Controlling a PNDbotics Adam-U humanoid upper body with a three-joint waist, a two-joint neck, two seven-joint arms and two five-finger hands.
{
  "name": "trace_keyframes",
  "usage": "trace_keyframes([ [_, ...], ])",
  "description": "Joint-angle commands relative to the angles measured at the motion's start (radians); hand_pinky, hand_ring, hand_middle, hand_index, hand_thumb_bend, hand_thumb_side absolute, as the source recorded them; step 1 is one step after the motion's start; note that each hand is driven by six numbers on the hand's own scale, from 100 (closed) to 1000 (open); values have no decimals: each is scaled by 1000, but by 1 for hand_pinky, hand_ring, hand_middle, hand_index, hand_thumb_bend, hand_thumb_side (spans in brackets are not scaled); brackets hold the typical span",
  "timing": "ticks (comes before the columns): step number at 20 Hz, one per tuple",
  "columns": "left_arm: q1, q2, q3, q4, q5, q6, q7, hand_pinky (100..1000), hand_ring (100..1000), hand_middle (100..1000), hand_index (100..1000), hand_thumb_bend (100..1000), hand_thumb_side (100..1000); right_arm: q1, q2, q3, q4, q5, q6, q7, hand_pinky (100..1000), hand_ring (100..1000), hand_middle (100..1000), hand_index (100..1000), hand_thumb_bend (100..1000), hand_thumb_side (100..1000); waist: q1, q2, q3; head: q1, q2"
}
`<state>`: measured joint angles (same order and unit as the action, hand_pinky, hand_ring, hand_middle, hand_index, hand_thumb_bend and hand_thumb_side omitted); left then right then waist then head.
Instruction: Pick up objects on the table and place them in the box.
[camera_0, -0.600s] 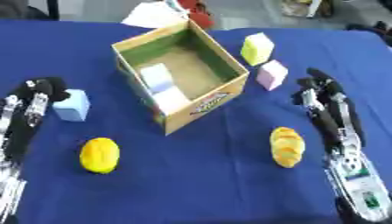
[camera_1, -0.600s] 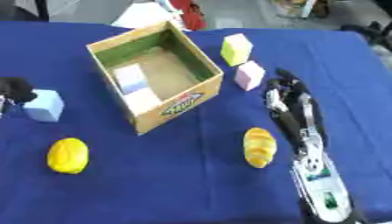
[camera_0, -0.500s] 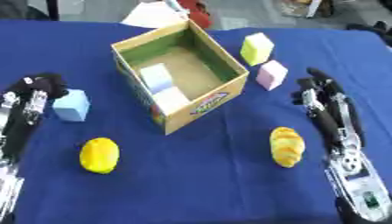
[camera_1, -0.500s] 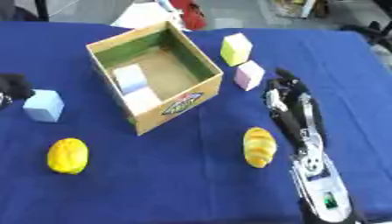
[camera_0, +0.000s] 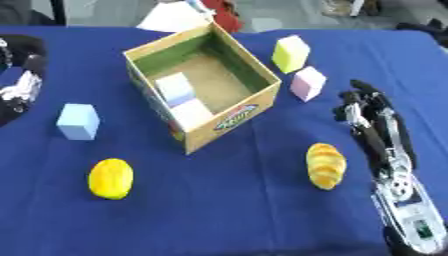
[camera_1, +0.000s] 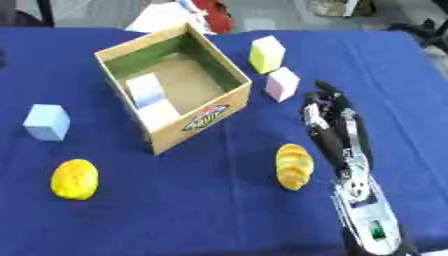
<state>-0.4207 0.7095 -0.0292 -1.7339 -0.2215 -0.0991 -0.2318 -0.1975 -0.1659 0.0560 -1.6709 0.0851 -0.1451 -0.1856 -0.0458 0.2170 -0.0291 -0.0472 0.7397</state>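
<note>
An open cardboard box (camera_0: 262, 107) stands mid-table with two pale cubes (camera_0: 182, 96) inside. A light blue cube (camera_0: 77, 121) and a yellow rounded object (camera_0: 111, 178) lie to its left. A bread-like loaf (camera_0: 325, 165) lies to the front right of the box. Behind the box's right corner are a yellow-green cube (camera_0: 290, 54) and a pink cube (camera_0: 307, 83). My right hand (camera_0: 365, 107) rests open on the cloth, right of the loaf and below the pink cube, holding nothing. My left hand (camera_0: 26, 59) shows partly at the left edge, above the blue cube.
A blue cloth (camera_0: 236, 210) covers the table. White paper (camera_0: 173, 18) and a red object (camera_0: 226, 14) lie at the far edge behind the box. My right forearm (camera_0: 404, 200) stretches along the lower right.
My left arm has drawn back up and to the left, away from the blue cube, and is now mostly out of view. The right hand and the objects have not moved.
</note>
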Motion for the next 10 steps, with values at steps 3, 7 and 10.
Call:
trace_keyframes([
  [3,-149,161,-81,95,-133,-58,-205,793,736,744,867,221,385,0,-29,-1,-7,6,0,5,579,587,666,859,100,567,24,-37,-9,3,12],
  [7,-266,152,-182,203,-278,-129,-425,801,752,777,894,403,301,5,-32,4,-4,6,-1,10,579,587,666,859,100,566,31,-43,-21,7,20],
  [10,-324,107,-214,287,-372,-183,-526,802,759,785,893,438,220,8,-33,4,-2,5,-1,11,578,586,666,859,100,566,32,-46,-28,6,24],
])
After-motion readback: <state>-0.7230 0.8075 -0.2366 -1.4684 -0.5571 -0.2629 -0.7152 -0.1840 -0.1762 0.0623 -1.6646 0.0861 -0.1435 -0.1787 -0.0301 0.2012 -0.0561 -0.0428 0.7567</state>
